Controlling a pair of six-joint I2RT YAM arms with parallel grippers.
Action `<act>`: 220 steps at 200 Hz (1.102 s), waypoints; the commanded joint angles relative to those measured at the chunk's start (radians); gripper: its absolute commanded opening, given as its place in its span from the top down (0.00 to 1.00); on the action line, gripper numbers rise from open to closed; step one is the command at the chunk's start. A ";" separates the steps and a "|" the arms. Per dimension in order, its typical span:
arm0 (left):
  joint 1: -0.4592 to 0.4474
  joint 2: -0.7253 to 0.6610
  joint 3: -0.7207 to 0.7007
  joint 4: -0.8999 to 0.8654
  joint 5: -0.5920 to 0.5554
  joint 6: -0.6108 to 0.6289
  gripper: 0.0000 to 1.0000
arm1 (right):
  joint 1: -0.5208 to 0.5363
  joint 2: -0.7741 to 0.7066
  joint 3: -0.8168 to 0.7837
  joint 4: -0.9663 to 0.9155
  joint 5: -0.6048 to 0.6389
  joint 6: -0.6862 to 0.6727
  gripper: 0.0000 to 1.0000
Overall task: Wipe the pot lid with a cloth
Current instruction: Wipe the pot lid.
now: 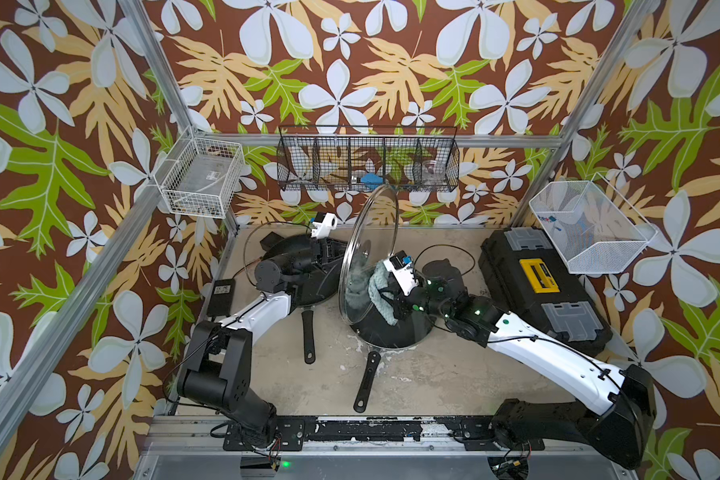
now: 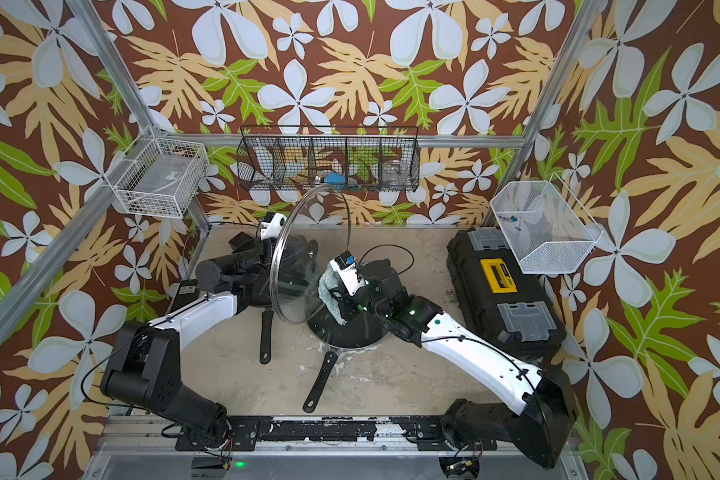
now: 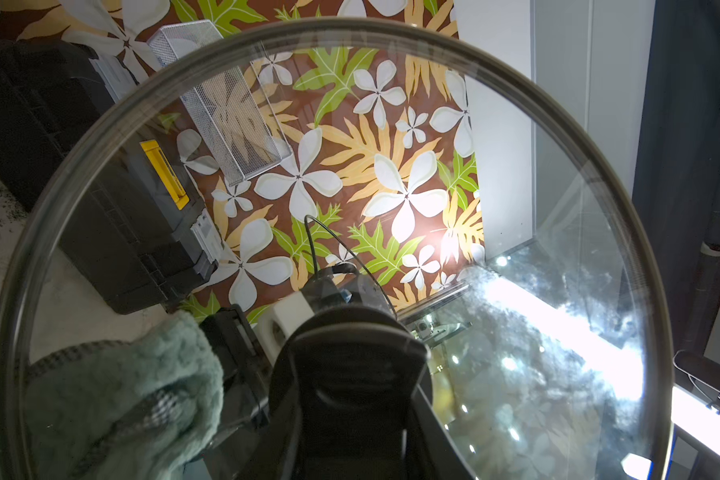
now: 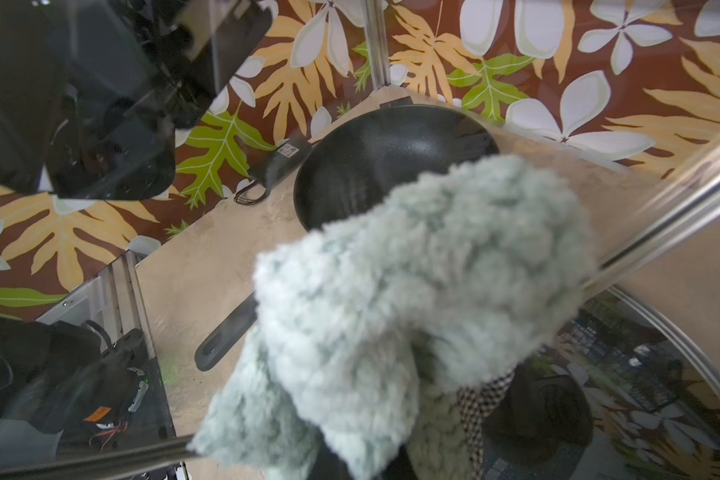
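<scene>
The pot lid (image 1: 371,224) (image 2: 312,224) stands on edge above the middle of the table. My left gripper (image 1: 332,254) (image 3: 350,399) is shut on its black handle (image 3: 352,361) from the left side. The fluffy teal cloth (image 1: 377,286) (image 2: 329,291) (image 4: 425,266) is bunched in my shut right gripper (image 1: 393,301), which presses it against the lid's right face, low and near the handle. Through the glass in the left wrist view, the cloth (image 3: 134,395) shows beside the handle. The right fingertips are buried in the cloth.
A black pan (image 1: 300,286) lies behind the left arm and another pan (image 1: 391,332) under the right gripper, long handles towards the front. A second glass lid (image 4: 549,409) rests on that pan. A black toolbox (image 1: 541,286) fills the right side. Wire baskets (image 1: 366,162) hang on the walls.
</scene>
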 commanded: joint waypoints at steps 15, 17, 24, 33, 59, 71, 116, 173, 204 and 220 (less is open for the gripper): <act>-0.003 -0.015 0.009 0.296 -0.085 -0.014 1.00 | -0.075 0.065 0.182 -0.025 0.006 -0.026 1.00; -0.003 -0.014 0.009 0.295 -0.085 -0.014 1.00 | -0.076 0.069 0.197 -0.027 0.007 -0.028 1.00; -0.003 -0.014 0.007 0.294 -0.087 -0.015 1.00 | -0.079 0.086 0.250 -0.037 0.007 -0.039 1.00; -0.004 -0.015 0.006 0.294 -0.087 -0.014 1.00 | -0.079 0.110 0.319 -0.058 0.009 -0.051 1.00; -0.004 -0.013 0.006 0.294 -0.087 -0.012 1.00 | -0.076 0.167 0.502 -0.101 -0.045 -0.068 1.00; -0.003 -0.012 0.005 0.294 -0.087 -0.012 1.00 | -0.061 0.181 0.567 -0.112 -0.072 -0.074 1.00; -0.003 -0.006 0.006 0.295 -0.087 -0.012 1.00 | 0.142 0.179 0.651 -0.170 -0.053 -0.170 1.00; -0.003 0.001 0.004 0.295 -0.088 -0.011 1.00 | 0.261 0.099 0.534 -0.130 0.035 -0.201 1.00; -0.003 -0.004 0.006 0.294 -0.087 -0.012 1.00 | 0.176 0.149 0.655 -0.140 0.079 -0.204 1.00; -0.003 -0.006 0.007 0.294 -0.087 -0.013 1.00 | 0.109 0.188 0.717 -0.146 0.086 -0.198 1.00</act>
